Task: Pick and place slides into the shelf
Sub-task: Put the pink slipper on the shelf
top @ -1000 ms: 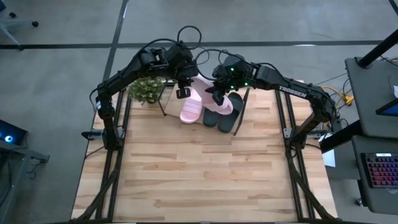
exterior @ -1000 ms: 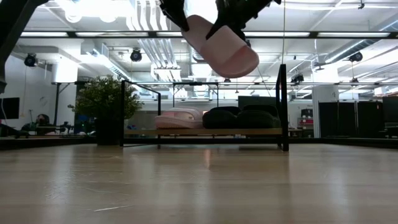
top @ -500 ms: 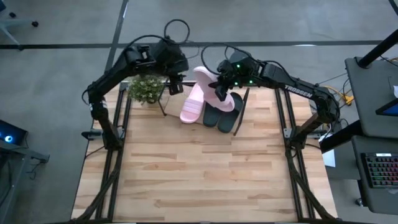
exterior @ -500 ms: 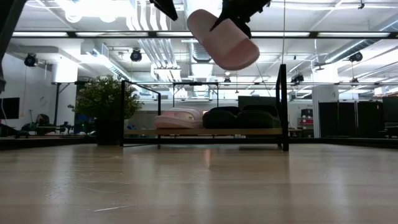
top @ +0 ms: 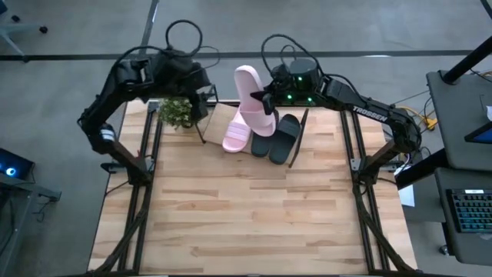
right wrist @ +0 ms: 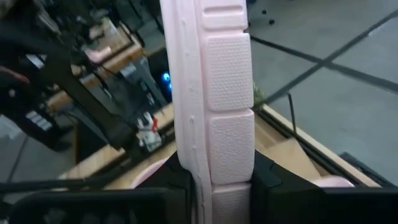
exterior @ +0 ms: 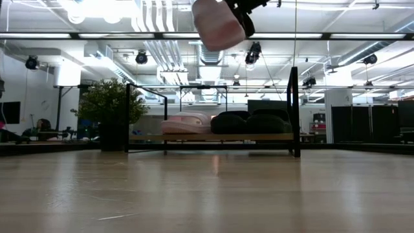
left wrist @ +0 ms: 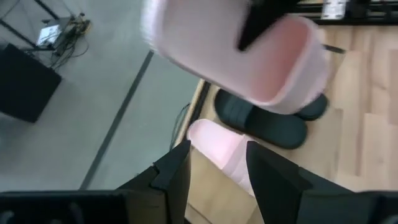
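My right gripper (top: pixel 267 100) is shut on one pale pink slide (top: pixel 250 91) and holds it high over the shelf (exterior: pixel 213 137), at the top of the low view (exterior: pixel 218 22). On the shelf's wooden board rest the other pink slide (top: pixel 237 132) and both black slides (top: pixel 278 138), side by side on their soles. My left gripper (top: pixel 206 91) is open and touches nothing. It hovers by the table's far left corner, and its wrist view (left wrist: pixel 217 174) looks at the held slide (left wrist: pixel 249 56). My right gripper pinches the pink slide between its two fingers (right wrist: pixel 264 180). The ribbed sole (right wrist: pixel 229 155) shows right beside one of them. The slide reaches out past the fingertips. It is lifted clear above the shelf and turned onto its edge.
A potted plant (top: pixel 178 111) stands at the shelf's left end, below my left arm. The shelf's black tube frame (top: pixel 300 138) rises at its right end. The wide wooden tabletop (top: pixel 246 215) lies toward the near edge.
My left gripper has drawn back from the pink slide toward the table's far left corner. My right gripper has raised the slide and turned it; in the low view it went from a long slanted shape to nearly end-on, higher and more to the left.
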Controlling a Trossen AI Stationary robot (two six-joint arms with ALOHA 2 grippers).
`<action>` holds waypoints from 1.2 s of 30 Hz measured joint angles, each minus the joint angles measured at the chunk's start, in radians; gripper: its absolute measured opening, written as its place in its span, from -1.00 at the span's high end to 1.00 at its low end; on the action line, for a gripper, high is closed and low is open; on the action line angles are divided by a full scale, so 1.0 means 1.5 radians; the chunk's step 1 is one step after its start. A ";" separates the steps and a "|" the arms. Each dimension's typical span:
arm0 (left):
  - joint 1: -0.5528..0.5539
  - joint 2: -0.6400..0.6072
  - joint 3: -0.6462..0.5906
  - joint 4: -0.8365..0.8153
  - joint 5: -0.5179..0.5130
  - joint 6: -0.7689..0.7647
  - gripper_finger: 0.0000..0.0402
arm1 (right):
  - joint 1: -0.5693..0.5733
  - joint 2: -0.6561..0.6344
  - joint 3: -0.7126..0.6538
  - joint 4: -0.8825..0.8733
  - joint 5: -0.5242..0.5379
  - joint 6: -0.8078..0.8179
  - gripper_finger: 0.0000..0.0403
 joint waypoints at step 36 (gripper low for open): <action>-0.346 -0.202 -0.625 0.450 -0.568 0.009 0.31 | 0.002 -0.053 -0.296 0.510 0.180 0.396 0.67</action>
